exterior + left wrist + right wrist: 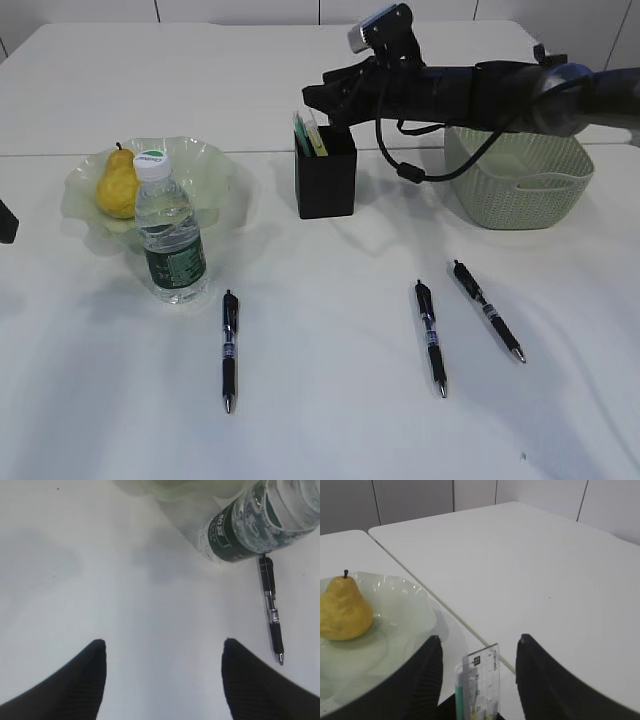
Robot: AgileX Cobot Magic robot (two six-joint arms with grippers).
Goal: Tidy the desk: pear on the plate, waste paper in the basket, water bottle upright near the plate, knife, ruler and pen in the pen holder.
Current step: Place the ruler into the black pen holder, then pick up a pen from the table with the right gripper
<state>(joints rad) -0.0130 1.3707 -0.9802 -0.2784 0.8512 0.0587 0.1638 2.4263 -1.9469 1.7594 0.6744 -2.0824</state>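
Observation:
The yellow pear (118, 184) lies in the wavy pale green plate (215, 165) at the left. In front of the plate, the water bottle (170, 235) stands upright. At mid-desk is the black pen holder (325, 180), holding the clear ruler (484, 680) and a green knife (461, 695). My right gripper (479, 640) hovers open just above the holder, one finger to each side of the ruler and clear of it. Three pens (229, 350) (431, 336) (487, 310) lie on the desk (330, 420). My left gripper (164, 642) is open over bare desk, near the bottle (255, 525). No waste paper shows.
The sage-green basket (520, 185) stands at the right, behind the right arm (470, 95) that reaches across from that side. In the left wrist view, one pen (271, 610) lies just in front of the bottle. A seam runs across the desk behind the plate.

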